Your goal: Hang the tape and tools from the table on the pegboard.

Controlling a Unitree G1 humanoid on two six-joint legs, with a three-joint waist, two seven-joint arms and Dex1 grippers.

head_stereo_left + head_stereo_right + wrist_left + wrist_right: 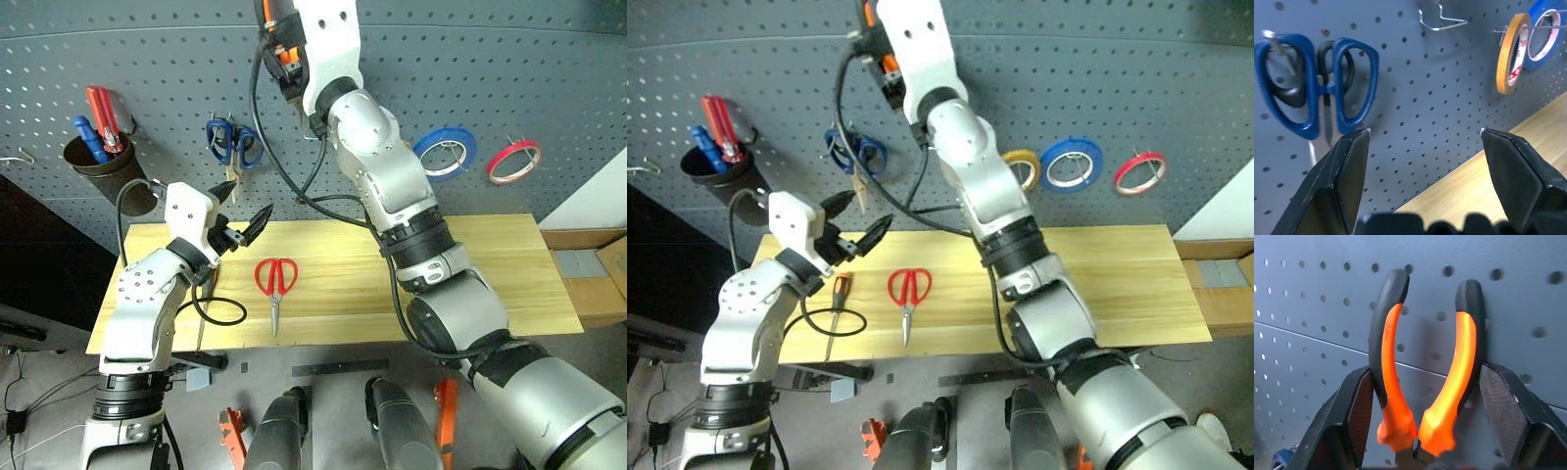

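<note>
The pliers [1425,377] are clamped handles-up in the right hand [1425,431], raised against the pegboard [470,69] for hooking. The left hand [243,211] is held wide and empty above the counter [490,284], where the red scissors [276,284] and screwdriver [835,308] lie.

My right arm is covering most of the yellow tape roll [1023,168], and the orange-and-black-handled pliers' [1425,377] nose is running off the wrist view's edge.

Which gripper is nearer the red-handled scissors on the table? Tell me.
Left. The left gripper hovers just above and left of the red-handled scissors; the right gripper is high at the pegboard, holding the pliers.
</note>
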